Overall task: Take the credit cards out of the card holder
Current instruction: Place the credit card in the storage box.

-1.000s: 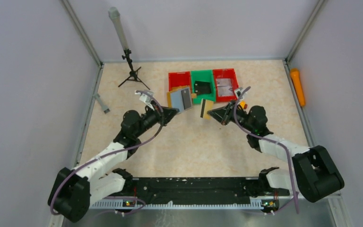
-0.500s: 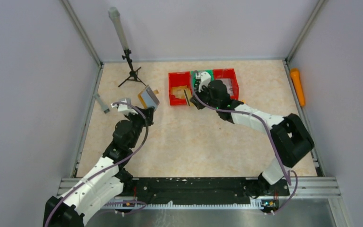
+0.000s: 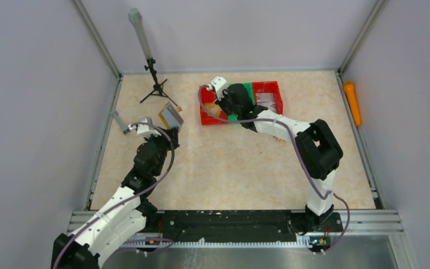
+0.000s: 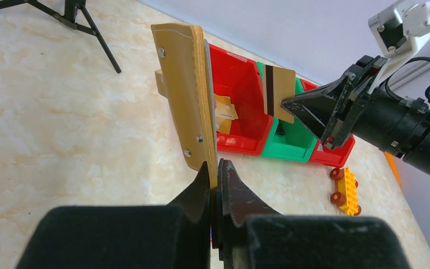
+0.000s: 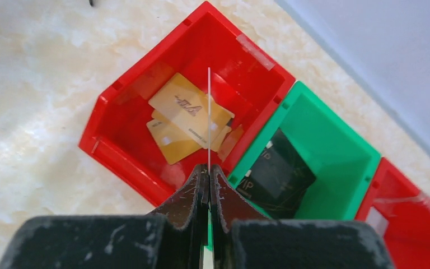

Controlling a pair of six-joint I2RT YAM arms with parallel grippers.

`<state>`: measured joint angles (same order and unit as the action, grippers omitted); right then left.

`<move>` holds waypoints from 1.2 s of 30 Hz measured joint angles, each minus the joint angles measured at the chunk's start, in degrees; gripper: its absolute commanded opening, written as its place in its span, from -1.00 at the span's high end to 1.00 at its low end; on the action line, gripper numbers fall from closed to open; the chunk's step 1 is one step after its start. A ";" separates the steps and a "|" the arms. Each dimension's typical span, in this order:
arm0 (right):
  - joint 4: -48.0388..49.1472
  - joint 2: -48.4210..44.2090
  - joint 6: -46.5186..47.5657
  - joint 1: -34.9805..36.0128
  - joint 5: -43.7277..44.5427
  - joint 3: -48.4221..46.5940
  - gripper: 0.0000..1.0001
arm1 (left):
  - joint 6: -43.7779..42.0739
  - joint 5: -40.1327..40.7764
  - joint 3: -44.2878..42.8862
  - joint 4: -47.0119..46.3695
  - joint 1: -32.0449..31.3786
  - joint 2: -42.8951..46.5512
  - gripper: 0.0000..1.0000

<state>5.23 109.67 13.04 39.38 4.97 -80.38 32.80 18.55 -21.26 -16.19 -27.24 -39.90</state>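
My left gripper point(image 3: 167, 126) is shut on the bottom edge of the mustard-brown card holder point(image 3: 171, 115) and holds it upright above the table left of the bins. In the left wrist view the holder point(image 4: 186, 95) stands above the fingertips point(image 4: 204, 176). My right gripper point(image 3: 224, 109) is shut on one tan credit card with a black stripe point(image 4: 277, 92), above the left red bin point(image 3: 206, 116). The right wrist view shows that card edge-on point(image 5: 209, 112). Other credit cards point(image 5: 182, 115) lie in the red bin point(image 5: 117, 157).
A green bin point(image 5: 336, 145) holding a black object point(image 5: 277, 171) stands beside the left red bin, then a second red bin point(image 5: 409, 202). A yellow toy block with red wheels point(image 4: 345, 190) lies in front. A black tripod point(image 3: 155, 84) stands at the back left, an orange cylinder point(image 3: 353, 103) by the right wall.
The arms moved apart: the left carried the card holder to the left, and the right carried a card from near the holder to above the left red bin.
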 measured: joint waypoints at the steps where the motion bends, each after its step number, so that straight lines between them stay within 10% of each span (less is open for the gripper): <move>1: 0.66 0.20 2.71 0.13 0.37 0.15 1.00 | 0.00 0.09 0.00 0.00 0.00 0.00 1.00; 36: 20.83 16.96 44.83 3.17 4.44 -3.04 1.00 | -0.24 1.70 0.00 0.46 0.00 -0.39 1.00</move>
<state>26.06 126.63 57.87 42.54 9.41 -83.42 32.56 20.25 -21.26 -15.73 -27.24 -40.29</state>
